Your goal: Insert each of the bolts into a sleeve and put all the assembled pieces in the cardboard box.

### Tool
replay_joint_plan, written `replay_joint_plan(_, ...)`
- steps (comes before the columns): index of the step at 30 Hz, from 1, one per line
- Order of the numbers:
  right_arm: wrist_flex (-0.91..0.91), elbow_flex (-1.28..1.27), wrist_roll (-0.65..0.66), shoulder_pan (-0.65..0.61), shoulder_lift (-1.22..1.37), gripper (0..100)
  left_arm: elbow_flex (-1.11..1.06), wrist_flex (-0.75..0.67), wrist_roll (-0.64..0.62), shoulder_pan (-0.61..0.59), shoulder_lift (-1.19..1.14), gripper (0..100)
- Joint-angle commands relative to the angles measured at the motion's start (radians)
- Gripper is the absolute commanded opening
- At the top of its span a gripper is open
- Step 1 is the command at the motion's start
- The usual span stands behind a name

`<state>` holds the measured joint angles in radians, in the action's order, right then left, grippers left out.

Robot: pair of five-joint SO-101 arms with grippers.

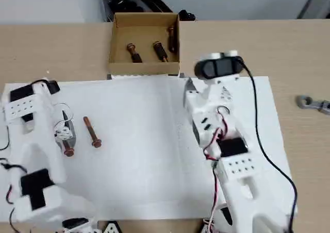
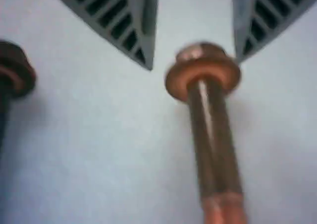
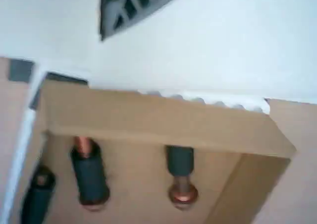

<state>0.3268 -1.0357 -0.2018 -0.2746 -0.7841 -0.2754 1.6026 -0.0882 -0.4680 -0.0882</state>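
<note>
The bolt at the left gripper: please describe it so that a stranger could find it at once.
Look at the white sheet on the table, then at its side near the left arm, where two bare copper-coloured bolts lie. The wanted bolt has its head inside the open left gripper; the other bolt lies free beside it.

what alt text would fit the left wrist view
A copper bolt lies on the white sheet, its flanged head at the gap of the open left gripper. A second, darker bolt head lies apart beside it.
</note>
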Motion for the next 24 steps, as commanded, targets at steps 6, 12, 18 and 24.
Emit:
replay_joint_plan(6,0.053,-0.127,0.002,0.019,-0.252,21.2,-0.07,-0.172,-0.014,-0.04,-0.058,10)
replay_joint_plan(12,0.122,-0.157,0.002,0.021,-0.338,21.2,-0.28,-0.393,-0.012,-0.037,-0.068,10)
replay_joint_plan(18,0.154,-0.157,0.002,0.021,-0.371,21.2,-0.303,-0.414,-0.006,-0.035,-0.066,1)
replay_joint_plan(24,0.154,-0.157,0.002,0.021,-0.371,21.2,-0.302,-0.419,0.026,-0.035,-0.063,1)
